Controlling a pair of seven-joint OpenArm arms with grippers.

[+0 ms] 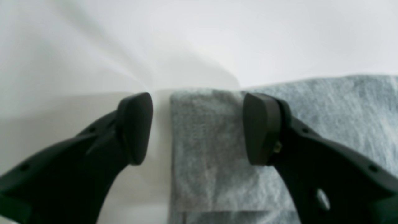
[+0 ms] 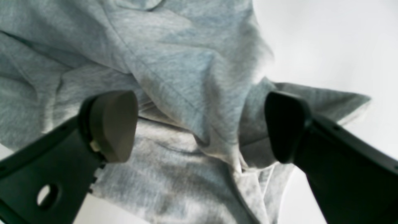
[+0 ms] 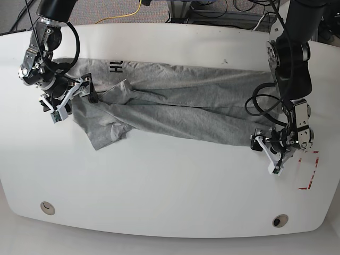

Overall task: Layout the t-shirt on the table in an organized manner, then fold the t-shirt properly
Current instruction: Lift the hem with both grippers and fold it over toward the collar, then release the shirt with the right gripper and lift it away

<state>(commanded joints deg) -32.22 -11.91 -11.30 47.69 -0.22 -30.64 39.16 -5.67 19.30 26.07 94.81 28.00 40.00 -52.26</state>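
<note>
Cables (image 3: 264, 103) drape near the t-shirt (image 3: 175, 106) (bunched lengthwise); left end effector (image 1: 197, 128) and right end effector (image 2: 199, 127) gape, empty.

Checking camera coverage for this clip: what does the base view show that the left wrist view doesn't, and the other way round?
Only the base view shows the whole t-shirt stretched across the table, its black lettering, the red dashed mark, a grommet hole and the right gripper. Only the left wrist view shows a neat folded corner between the open fingers of the left gripper. Both show grey fabric on white tabletop.
</note>
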